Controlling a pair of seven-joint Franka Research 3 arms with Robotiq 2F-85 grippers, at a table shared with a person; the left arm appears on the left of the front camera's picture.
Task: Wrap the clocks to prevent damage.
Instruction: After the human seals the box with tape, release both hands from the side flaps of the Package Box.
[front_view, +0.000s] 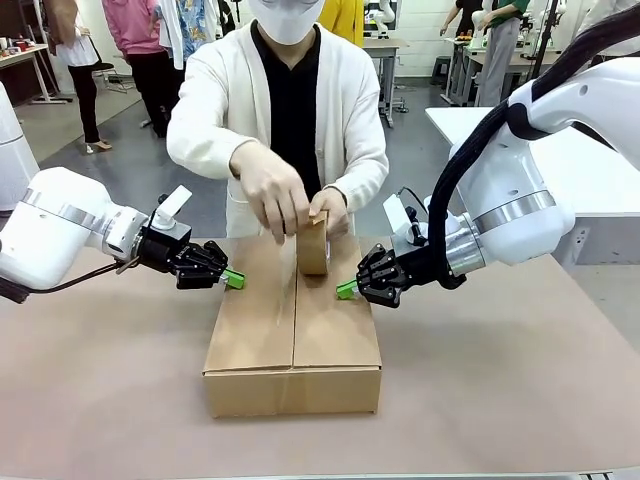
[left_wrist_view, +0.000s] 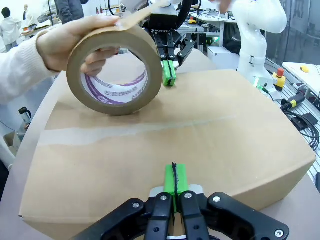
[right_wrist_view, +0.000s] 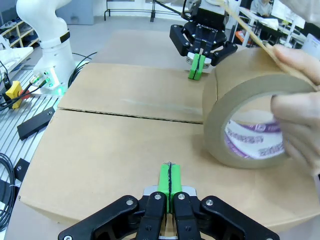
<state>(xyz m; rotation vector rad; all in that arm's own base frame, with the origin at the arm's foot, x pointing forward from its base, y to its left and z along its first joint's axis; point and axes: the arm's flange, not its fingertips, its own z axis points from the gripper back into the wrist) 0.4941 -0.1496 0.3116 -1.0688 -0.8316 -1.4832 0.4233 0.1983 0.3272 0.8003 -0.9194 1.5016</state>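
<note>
The clocks are hidden from view. A closed cardboard box (front_view: 293, 335) lies mid-table, its two top flaps meeting at a centre seam. At the far end of that seam a person's hands (front_view: 272, 190) hold a brown tape roll (front_view: 312, 245) upright and pull a strip from it. My left gripper (front_view: 233, 279) is shut, its green tips resting on the left flap's edge. My right gripper (front_view: 346, 289) is shut on the right flap's edge. In the left wrist view my left gripper (left_wrist_view: 174, 185) faces the tape roll (left_wrist_view: 114, 70) across the box (left_wrist_view: 200, 135). The right wrist view has my right gripper (right_wrist_view: 170, 181) near the tape roll (right_wrist_view: 250, 125).
The brown table (front_view: 110, 400) spreads wide on both sides of the box. The person stands close at the far edge. Cables and an emergency-stop button (left_wrist_view: 279, 76) lie beside the right arm's base. Other people and tables are far behind.
</note>
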